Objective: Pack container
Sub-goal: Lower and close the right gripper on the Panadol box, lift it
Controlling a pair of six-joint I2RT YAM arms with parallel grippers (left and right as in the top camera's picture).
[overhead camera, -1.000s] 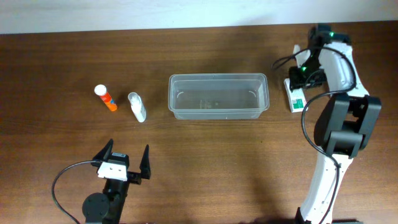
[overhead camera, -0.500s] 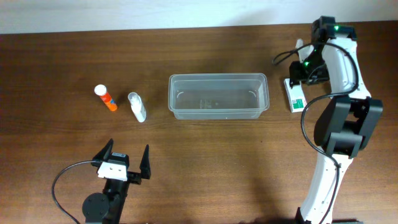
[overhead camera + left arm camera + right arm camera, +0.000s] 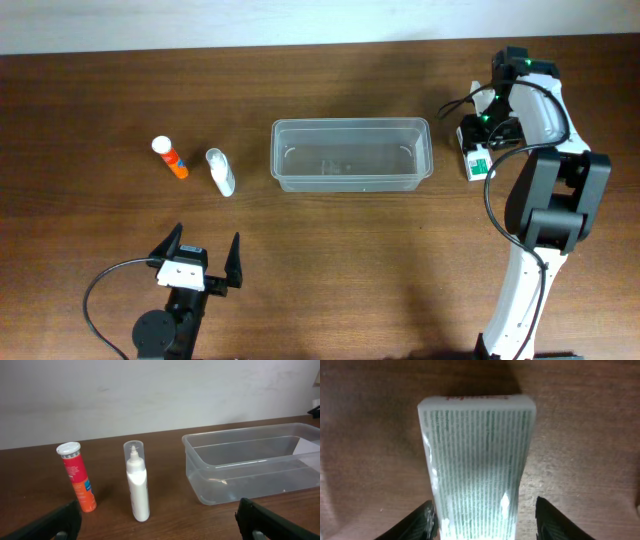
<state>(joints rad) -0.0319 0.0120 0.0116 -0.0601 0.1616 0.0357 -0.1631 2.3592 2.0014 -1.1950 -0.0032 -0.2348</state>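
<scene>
The clear plastic container [image 3: 350, 185] stands empty in the middle of the table; it also shows at the right of the left wrist view [image 3: 260, 467]. A white box with green print [image 3: 477, 162] lies right of it. My right gripper [image 3: 481, 133] is down over that box, open, a finger on each side; in the right wrist view the box [image 3: 477, 460] fills the gap between the jaws [image 3: 482, 525], the left finger touching it and the right one apart. My left gripper [image 3: 200, 262] is open and empty near the front edge, its fingers [image 3: 160, 520] at the bottom corners.
An orange tube with a white cap [image 3: 170, 157] and a white bottle with a clear cap [image 3: 220, 172] lie left of the container; both appear in the left wrist view, the tube [image 3: 77, 477] and the bottle [image 3: 137, 482]. The right arm's base stands at the front right.
My right gripper shifted back a little, then came forward and down over the white box. The left arm and the other objects have not moved.
</scene>
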